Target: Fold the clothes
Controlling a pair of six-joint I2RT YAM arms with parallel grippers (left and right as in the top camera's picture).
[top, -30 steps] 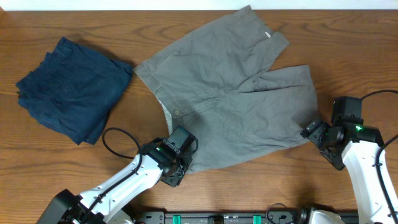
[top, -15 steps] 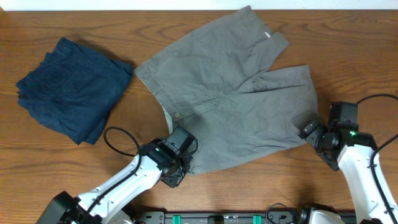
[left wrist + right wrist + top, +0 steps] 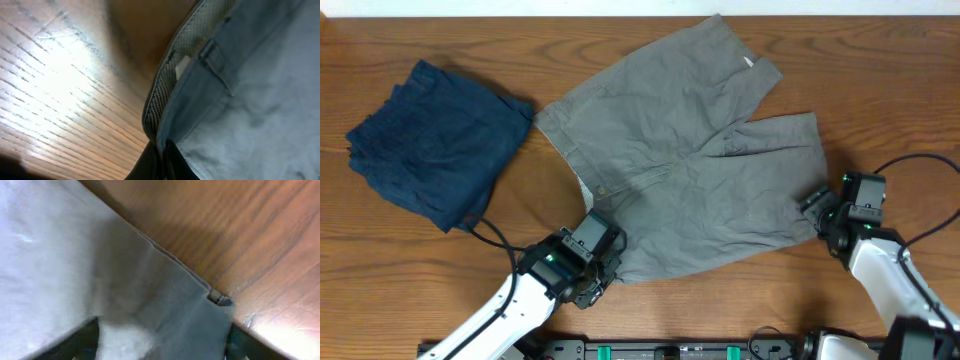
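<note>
The light grey shorts [image 3: 690, 150] lie spread flat mid-table, waistband at the left, legs toward the upper right. The dark navy garment [image 3: 435, 140] lies folded at the far left. My left gripper [image 3: 603, 262] is at the near waistband corner. In the left wrist view its fingers [image 3: 162, 160] are pinched shut on the waistband edge [image 3: 165, 100]. My right gripper [image 3: 817, 212] is at the near leg's hem corner. In the right wrist view its fingers [image 3: 160, 345] stand wide apart with the hem cloth [image 3: 165, 305] between them.
The wooden table [image 3: 880, 80] is bare at the right and along the near edge. A black cable [image 3: 485, 230] loops by my left arm and another [image 3: 910, 165] arcs above my right arm. A dark rail [image 3: 680, 350] runs along the front edge.
My right gripper has slid left onto the leg hem corner. My left arm has shifted slightly left and up, still at the waistband. The navy garment has not moved.
</note>
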